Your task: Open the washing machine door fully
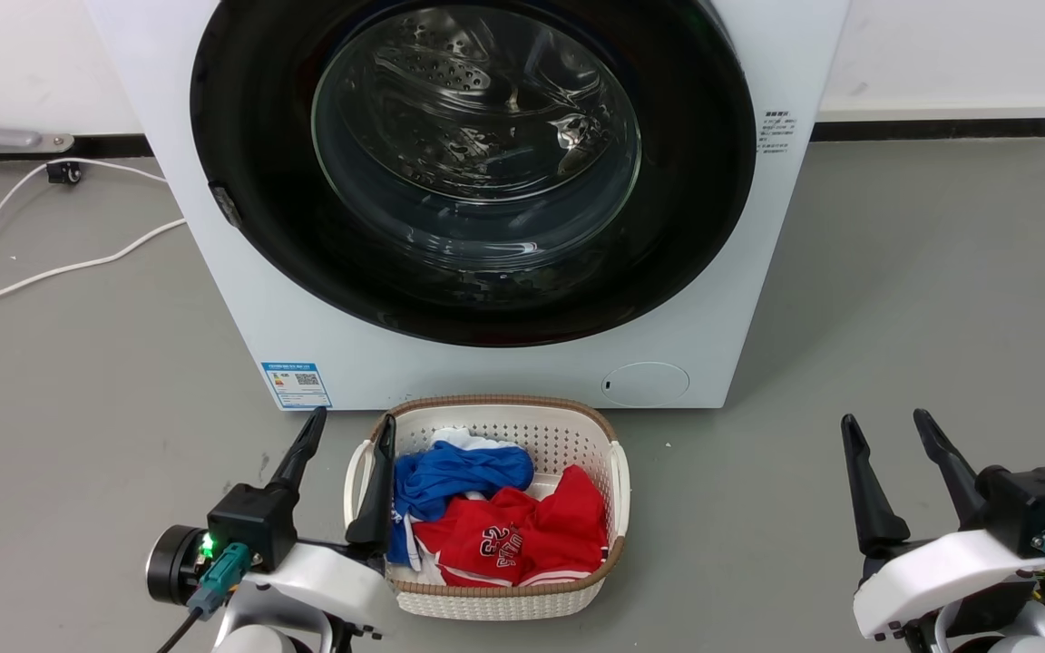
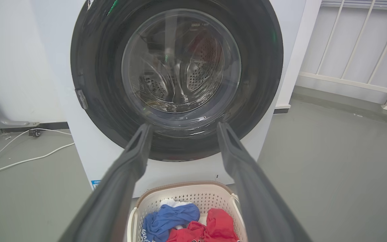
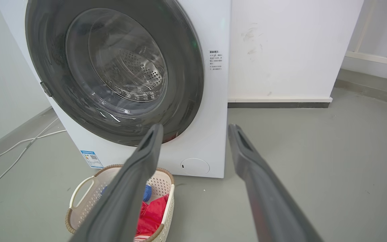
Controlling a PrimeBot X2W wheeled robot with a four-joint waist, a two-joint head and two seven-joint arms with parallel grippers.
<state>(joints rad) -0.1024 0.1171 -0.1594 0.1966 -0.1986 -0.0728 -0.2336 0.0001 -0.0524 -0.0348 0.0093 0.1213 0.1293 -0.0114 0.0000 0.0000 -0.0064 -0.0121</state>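
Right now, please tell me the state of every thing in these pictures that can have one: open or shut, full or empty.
washing machine door: shut
small round flap: shut
laundry basket: on the floor before the machine, partly filled with red, blue and white clothes
left gripper: open, holding nothing
right gripper: open, holding nothing
white cable: lying loose on the floor
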